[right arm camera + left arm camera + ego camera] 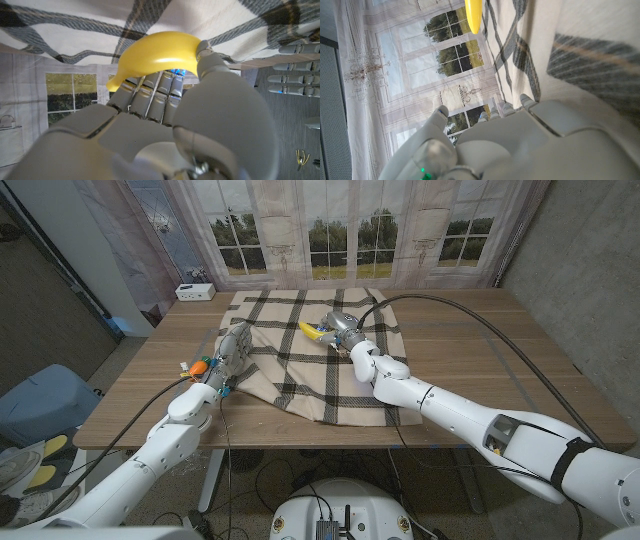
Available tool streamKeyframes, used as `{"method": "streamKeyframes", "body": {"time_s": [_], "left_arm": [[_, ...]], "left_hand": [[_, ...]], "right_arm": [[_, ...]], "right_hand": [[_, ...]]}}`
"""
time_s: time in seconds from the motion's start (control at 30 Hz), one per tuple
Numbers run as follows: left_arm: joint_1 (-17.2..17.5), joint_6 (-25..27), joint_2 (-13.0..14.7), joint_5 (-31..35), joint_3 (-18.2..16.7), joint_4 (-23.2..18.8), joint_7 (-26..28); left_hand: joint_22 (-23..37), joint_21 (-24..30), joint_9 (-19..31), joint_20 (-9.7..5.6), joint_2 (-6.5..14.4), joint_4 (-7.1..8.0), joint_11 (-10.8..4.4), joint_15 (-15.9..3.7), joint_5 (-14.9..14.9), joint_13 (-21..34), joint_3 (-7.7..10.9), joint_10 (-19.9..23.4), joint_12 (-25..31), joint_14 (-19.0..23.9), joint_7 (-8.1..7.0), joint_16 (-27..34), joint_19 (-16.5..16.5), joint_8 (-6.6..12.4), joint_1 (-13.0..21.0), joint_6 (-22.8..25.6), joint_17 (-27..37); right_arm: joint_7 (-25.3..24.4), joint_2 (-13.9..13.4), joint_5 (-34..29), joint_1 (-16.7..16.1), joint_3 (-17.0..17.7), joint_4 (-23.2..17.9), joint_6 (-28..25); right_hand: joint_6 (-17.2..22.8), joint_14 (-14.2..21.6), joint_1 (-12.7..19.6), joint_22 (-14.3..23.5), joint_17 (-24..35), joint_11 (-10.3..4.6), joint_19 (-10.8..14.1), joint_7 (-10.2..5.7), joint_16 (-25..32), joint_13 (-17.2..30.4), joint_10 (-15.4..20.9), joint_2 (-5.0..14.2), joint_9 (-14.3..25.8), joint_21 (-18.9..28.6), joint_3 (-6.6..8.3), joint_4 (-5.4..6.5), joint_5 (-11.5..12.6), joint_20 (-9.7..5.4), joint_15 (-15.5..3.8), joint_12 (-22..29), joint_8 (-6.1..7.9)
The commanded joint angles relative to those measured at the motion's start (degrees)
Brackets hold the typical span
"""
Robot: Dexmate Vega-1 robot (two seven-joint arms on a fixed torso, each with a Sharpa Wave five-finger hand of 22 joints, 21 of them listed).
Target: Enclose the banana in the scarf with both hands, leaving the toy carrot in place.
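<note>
The wooden table (480, 360) carries a plaid scarf (300, 370) in cream with dark stripes, spread out across its middle. Behind the table hangs a curtain (260, 230) printed with windows and trees. A small white box (195, 291) stands at the far left corner of the table.

The right hand (347, 332) reaches over the scarf to its far part and holds the banana (316, 332). In the right wrist view the fingers (150, 92) curl under the yellow banana (160, 52) and the thumb presses at its end, so the hand is clamped on it. The banana is held just above the scarf, a little right of the scarf's centre line, toward the far edge.

The left hand (232, 350) is at the left edge of the scarf. In the left wrist view its fingertips (526, 99) are against the cloth (570, 45), but the hand is open and does not pinch it.

The toy carrot (199, 366), orange, lies on the bare wood just beside the left hand, outside the scarf's left edge.
</note>
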Motion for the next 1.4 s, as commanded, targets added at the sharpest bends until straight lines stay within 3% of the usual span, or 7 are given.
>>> {"method": "streamKeyframes", "body": {"time_s": [0.03, 0.2, 0.4, 0.57, 0.93, 1.07, 1.4], "left_arm": [[-0.5, 1.0, 0.5, 0.3, 0.3, -0.5, 0.0], [-0.7, 1.3, 0.7, 0.4, 0.4, -0.7, -0.1], [-1.0, 1.7, 1.0, 0.8, 0.7, -0.9, -0.2], [-1.5, -1.1, 0.7, 2.4, 1.0, 0.4, -1.1], [-0.5, 0.1, 3.3, 8.6, 1.6, -3.3, 4.2], [1.1, 2.9, 5.3, 12.2, 1.3, -7.0, 8.8], [3.0, 13.4, 11.6, 18.9, 1.3, -15.6, 14.0]], "left_hand": [[0.1, -0.2, 0.2, 0.46, 0.4, -0.29, 0.22, 0.36, 0.3, 0.1, 0.15, -11.4, 0.0, -10.0, -0.24, 0.1, -0.6, 0.02, 0.2, -8.5, 0.2], [0.1, -0.3, 0.2, 0.5, 0.4, -0.34, 0.2, 0.36, 0.3, 0.1, 0.15, -11.4, 0.0, -10.1, -0.26, 0.1, -0.6, 0.02, 0.2, -8.5, 0.2], [0.1, -0.3, 0.2, 0.53, 0.4, -0.4, 0.15, 0.37, 0.3, 0.1, 0.14, -11.5, 0.0, -10.1, -0.3, 0.1, -0.6, 0.02, 0.3, -8.5, 0.2], [0.1, -0.3, 0.2, 0.77, 0.4, -0.68, 0.34, 0.31, 0.2, 0.1, 0.14, -10.1, 0.5, -9.1, -1.14, 0.4, -0.1, 0.35, 0.5, -7.7, 0.2], [0.0, -0.5, 0.4, 1.84, -0.1, -4.03, 0.06, 2.09, -0.3, 0.2, 1.0, -7.2, 1.2, -6.4, -2.13, 0.7, 1.2, 1.43, 4.0, -3.7, 0.2], [0.2, -0.4, 0.5, 4.08, -0.5, -7.17, 1.3, 4.11, -0.7, 0.4, 1.67, -4.2, 1.8, -3.9, -0.9, 0.9, 2.8, 3.13, 7.3, 4.0, 0.3], [0.3, -0.1, 0.6, 5.47, 0.4, -10.43, 2.39, 5.18, -0.9, 0.5, 3.3, 1.8, 3.0, -0.4, 0.15, 1.1, 5.4, 3.13, 12.4, 8.7, 0.4]], "right_arm": [[5.5, -0.1, 3.0, 1.1, -0.2, 0.2, -1.4], [8.5, -0.7, 3.9, 1.6, -0.5, -0.7, -2.9], [10.1, -1.6, 4.6, 1.6, -0.4, -2.2, -4.8], [10.6, -2.9, 5.5, 0.9, 0.2, -4.1, -5.5], [9.1, -5.4, 5.7, -1.9, 1.4, -9.6, -8.3], [8.1, -6.7, 5.9, -3.7, 2.4, -12.3, -9.5], [5.3, -9.5, 7.6, -9.0, 5.5, -19.3, -13.6]], "right_hand": [[1.4, -2.5, 0.8, 0.2, -1.8, 0.45, -0.5, -3.5, -3.0, -1.6, -4.3, 2.37, 0.9, 0.3, 1.8, 2.19, -0.3, 0.45, -5.89, -2.8, -1.84], [-2.2, -5.6, -0.7, 0.1, -4.0, 0.16, -1.6, -3.74, -6.2, -3.0, -9.3, 1.53, 0.6, 0.0, 1.86, 1.97, -0.4, 1.13, -5.16, -6.4, -4.1], [-12.4, -10.3, -3.9, -0.1, -6.1, 0.3, -3.9, -4.85, -9.3, -4.9, -17.1, -0.43, 0.4, -1.0, 0.67, 1.88, 0.1, 2.34, -3.66, -12.3, -9.73], [-20.1, -14.5, -7.2, -0.2, -6.9, 0.7, -5.8, -4.55, -10.9, -5.8, -23.5, -1.74, 0.4, -2.0, -0.8, 2.52, 0.6, 3.43, -2.54, -16.6, -12.1], [-24.1, -17.9, -10.0, -0.3, -7.6, 1.75, -7.7, -4.37, -11.5, -6.2, -25.9, -2.47, 0.4, -3.1, -1.9, 3.22, 0.9, 4.2, -1.43, -18.6, -12.04], [-23.6, -17.6, -10.7, -0.3, -7.7, 1.96, -7.7, -4.13, -11.2, -6.2, -25.2, -2.26, 0.4, -3.2, -2.06, 3.56, 0.9, 4.23, -1.54, -18.5, -11.62], [-21.5, -16.8, -12.9, -0.3, -7.8, 3.08, -7.2, -3.24, -10.5, -6.3, -22.6, -0.9, 0.4, -3.2, -2.29, 4.81, 0.9, 4.26, -1.28, -18.1, -10.68]]}}
